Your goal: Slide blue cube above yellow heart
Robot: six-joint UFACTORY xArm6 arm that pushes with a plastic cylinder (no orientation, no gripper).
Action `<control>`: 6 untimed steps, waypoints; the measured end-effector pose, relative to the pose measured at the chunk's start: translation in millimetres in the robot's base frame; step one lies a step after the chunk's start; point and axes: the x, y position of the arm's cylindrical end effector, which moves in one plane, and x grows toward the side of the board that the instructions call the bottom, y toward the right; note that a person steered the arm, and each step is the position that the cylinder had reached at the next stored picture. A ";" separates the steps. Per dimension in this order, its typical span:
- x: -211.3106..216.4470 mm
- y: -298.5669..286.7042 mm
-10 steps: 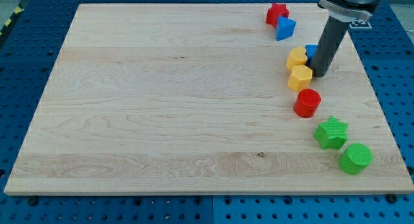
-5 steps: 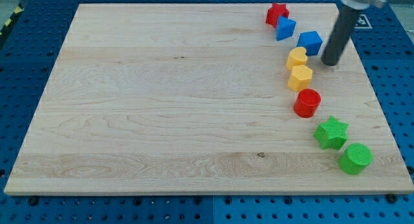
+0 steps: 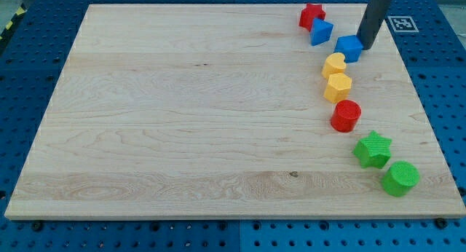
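Observation:
The blue cube sits near the view's top right, just up and right of the yellow heart. My tip is right against the cube's right side. The dark rod rises from it toward the view's top.
A red star and a second blue block lie up-left of the cube. Below the heart stand a yellow hexagon, a red cylinder, a green star and a green cylinder. The wooden board ends just right of my tip.
My tip moved up the view's right side, from beside the yellow hexagon to beside the blue cube. The cube, earlier partly hidden behind the rod, now shows fully.

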 end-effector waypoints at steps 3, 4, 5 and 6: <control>17.3 2.6; 17.3 -17.0; 17.2 -34.4; 18.1 -41.3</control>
